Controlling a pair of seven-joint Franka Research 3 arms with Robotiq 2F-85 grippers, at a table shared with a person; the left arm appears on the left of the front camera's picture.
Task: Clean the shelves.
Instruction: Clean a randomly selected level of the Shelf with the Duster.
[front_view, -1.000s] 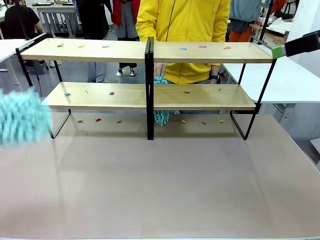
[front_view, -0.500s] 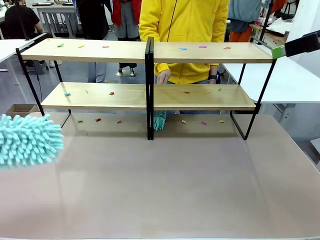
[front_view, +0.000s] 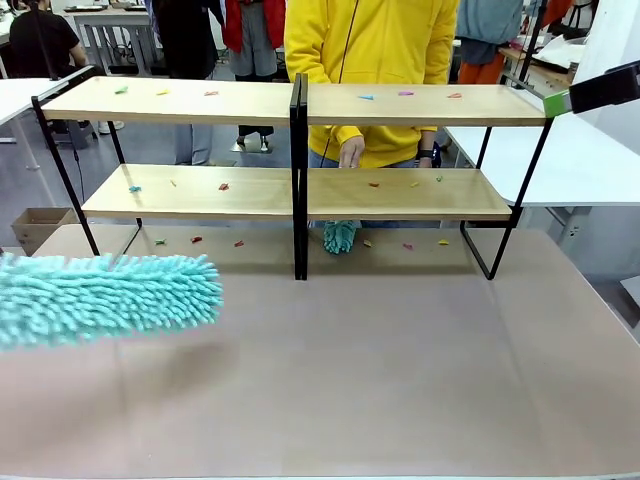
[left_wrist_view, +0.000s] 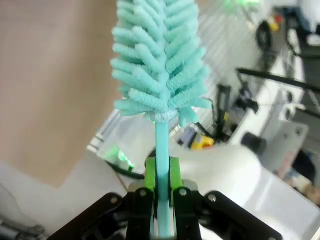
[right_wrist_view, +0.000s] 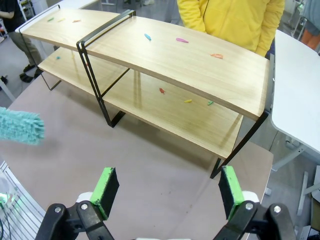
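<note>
Left gripper (left_wrist_view: 161, 172) is clamped on the thin teal handle of a chenille duster (left_wrist_view: 159, 55). Grip sits low on the stick, with the fluffy head well out in front. In the front view the duster (front_view: 100, 297) hangs over the tabletop (front_view: 380, 360) at the robot's left, short of the rack and below lower-board height.

Right gripper (right_wrist_view: 169, 192) has its jaws spread wide and holds nothing. It hovers high, looking down on the right bay.

The shelves (front_view: 250, 102) stand across the far half of the table: two long wooden boards on a thin black frame with a central upright.

- Handling (my read): the boards are stiff and smooth, but the frame looks light and freestanding, so a hard sideways push could slide it. No need to grab it; contact should go through the duster only.
- The duster head is soft and will bend, so keep pressure light.
- The upright splits each tier, so sweep bay by bay.
- The lower tier has little headroom.

Coloured scraps (front_view: 405, 93) are dotted on both boards and on the table under the rack. They look light and likely to flick off.

Person in a yellow hoodie (front_view: 370, 60) stands close behind the rack, hand (front_view: 351, 152) at the lower board and a second teal duster (front_view: 339, 236) low by the upright. Keep strokes clear of that hand.

The tabletop is matte grey-brown. A white table is close on the right and a cardboard box (front_view: 35, 225) sits on the floor at left. The room behind is busy.
</note>
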